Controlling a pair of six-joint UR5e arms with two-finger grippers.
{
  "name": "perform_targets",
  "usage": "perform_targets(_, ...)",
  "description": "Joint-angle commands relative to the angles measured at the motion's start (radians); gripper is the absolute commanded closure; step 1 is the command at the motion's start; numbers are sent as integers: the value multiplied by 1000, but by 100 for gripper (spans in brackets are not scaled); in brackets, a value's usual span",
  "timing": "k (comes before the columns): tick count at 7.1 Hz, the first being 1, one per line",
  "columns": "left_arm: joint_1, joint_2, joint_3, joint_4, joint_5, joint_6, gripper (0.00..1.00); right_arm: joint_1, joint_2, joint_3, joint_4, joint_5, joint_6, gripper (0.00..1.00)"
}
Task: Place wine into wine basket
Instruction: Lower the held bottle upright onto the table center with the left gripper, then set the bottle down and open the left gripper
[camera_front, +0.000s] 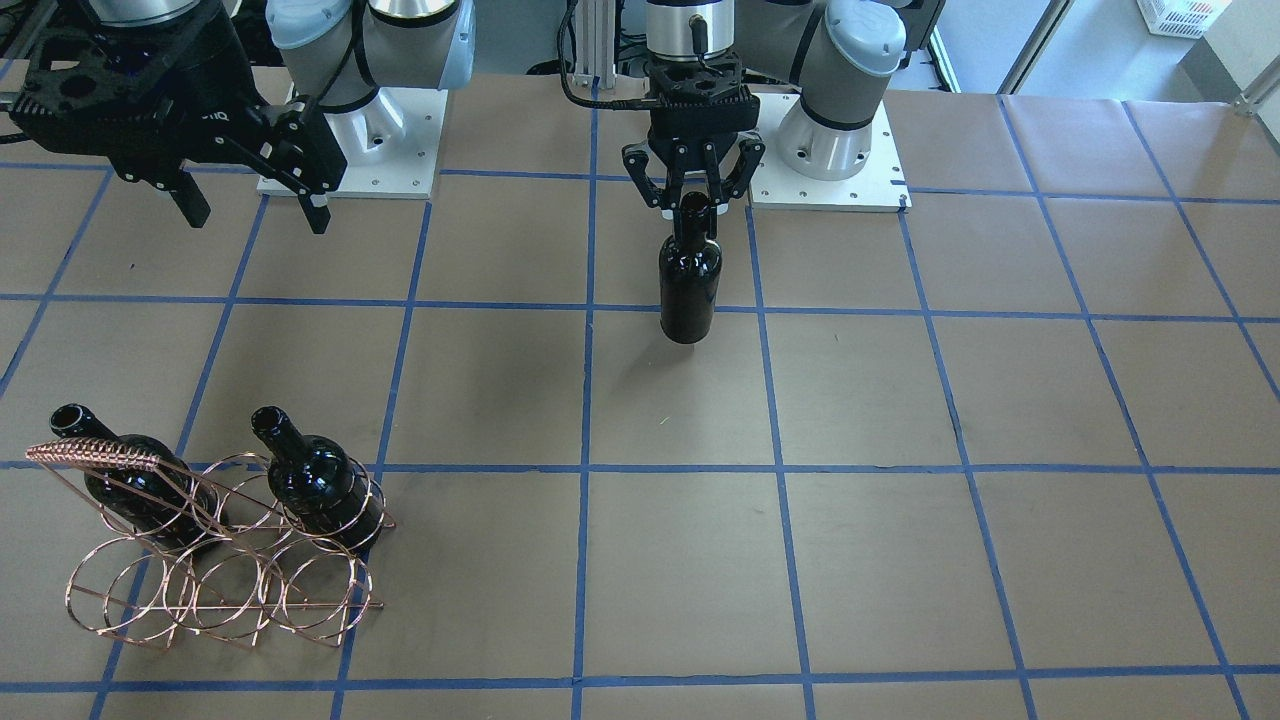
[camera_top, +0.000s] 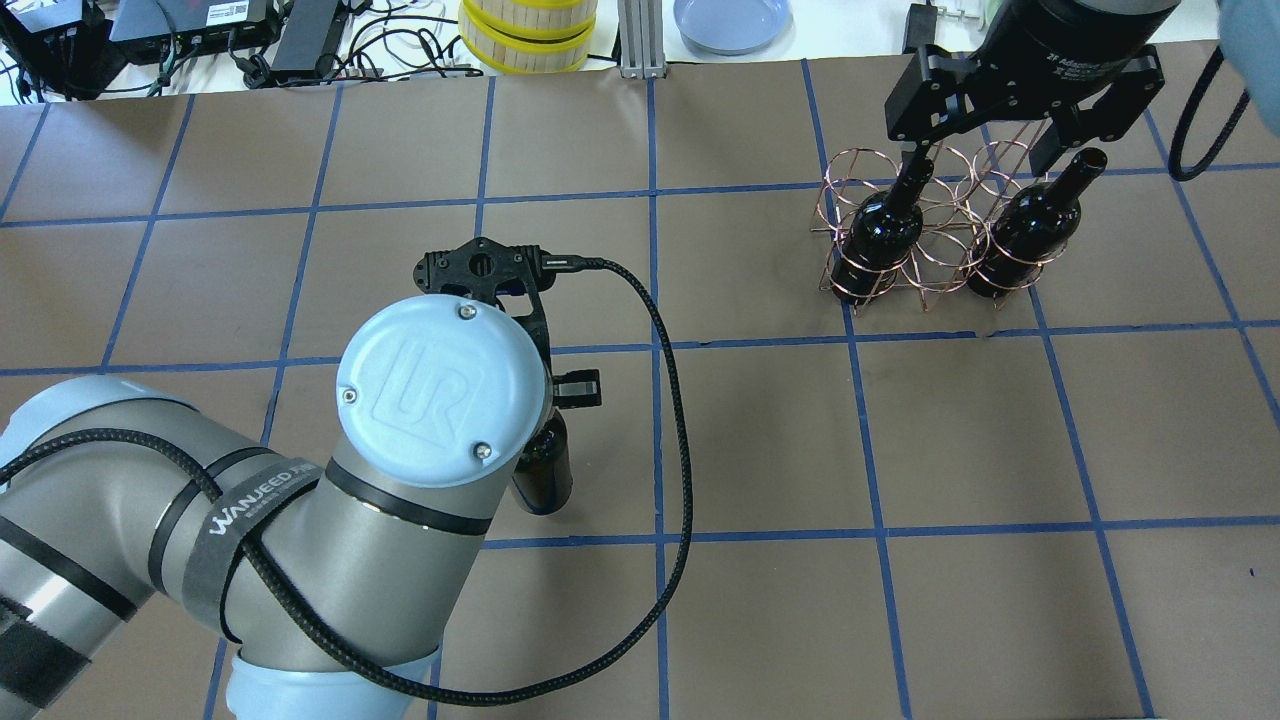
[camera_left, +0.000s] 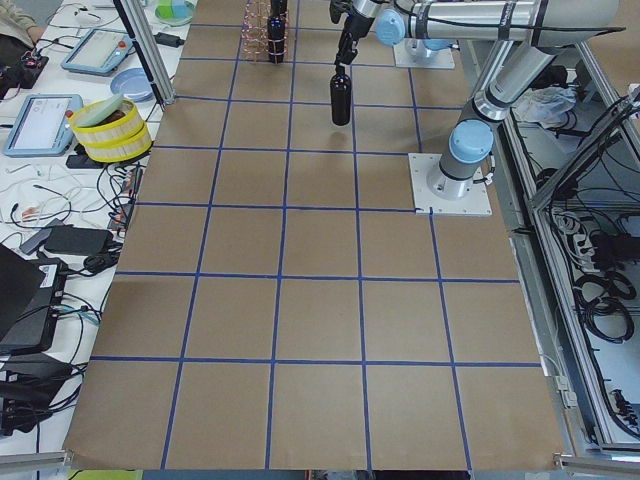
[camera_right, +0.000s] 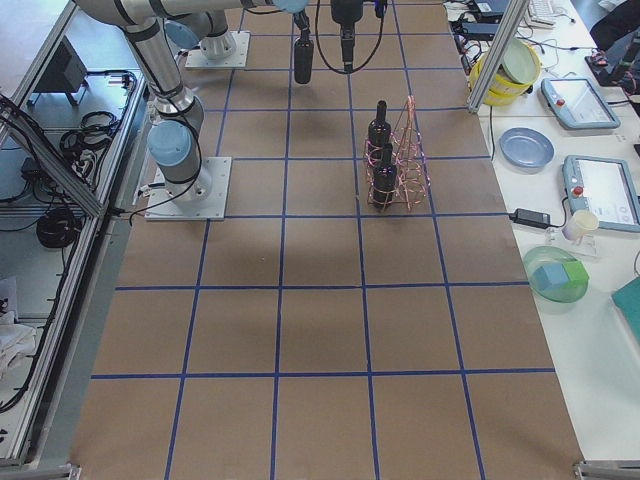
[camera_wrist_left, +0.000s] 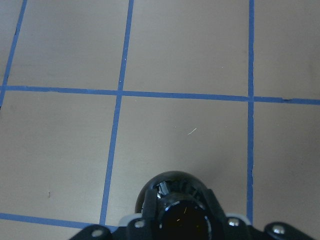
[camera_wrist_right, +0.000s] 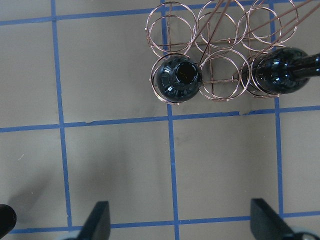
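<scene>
The wine (camera_front: 688, 285) is held upright by its neck in the left gripper (camera_front: 690, 203), whose fingers are clamped on it. It is kept near the middle of the table (camera_front: 900, 400), well apart from the basket (camera_front: 95, 455). Whether its base is touching the table or just lifted cannot be told.

Further right in the overhead view, two bottles (camera_top: 880, 228) (camera_top: 1022, 235) are seen already seated, upright, in the basket's outer slots, and the middle slot (camera_wrist_right: 222, 75) between them is left free. Above the basket the right gripper (camera_top: 985, 150) is held with its fingers wide apart and nothing between them.

The carrying step is judged to be in hand. Next, the wine must be brought across to the basket, kept upright to match its neighbours, and lowered base first into the free slot without either bottle being knocked. Room may have to be made by the right gripper.
</scene>
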Motion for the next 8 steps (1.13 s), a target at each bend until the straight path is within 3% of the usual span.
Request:
perform_targets(1,7,-10,-2,40,0,2,100,-1,0,0,0,0,0,0)
perform_targets(8,27,-42,-27,64,-34,1,100,0,0,0,0,0,0,0)
